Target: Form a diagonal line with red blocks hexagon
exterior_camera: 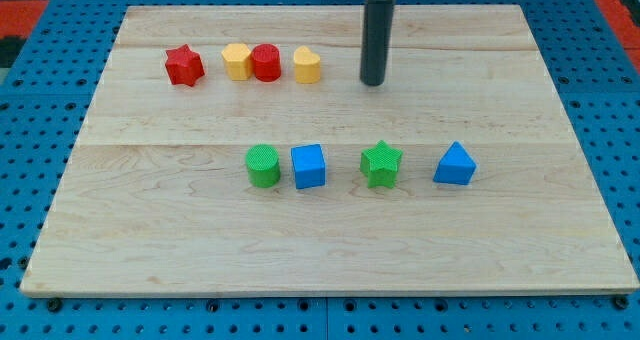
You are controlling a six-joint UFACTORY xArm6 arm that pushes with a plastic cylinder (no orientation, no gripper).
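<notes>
A red star block (184, 65) lies at the board's upper left. A red round block (265, 62) sits right of it, touching a yellow hexagon block (237, 60) on its left. A yellow rounded block (307, 66) lies just right of the red round one. My tip (372, 82) rests on the board at the view's top middle, to the right of the yellow rounded block and apart from it.
A row lies across the middle: a green cylinder (263, 166), a blue cube (309, 166), a green star (381, 164), a blue prism-like block (455, 165). The wooden board (150, 240) lies on a blue pegboard (30, 130).
</notes>
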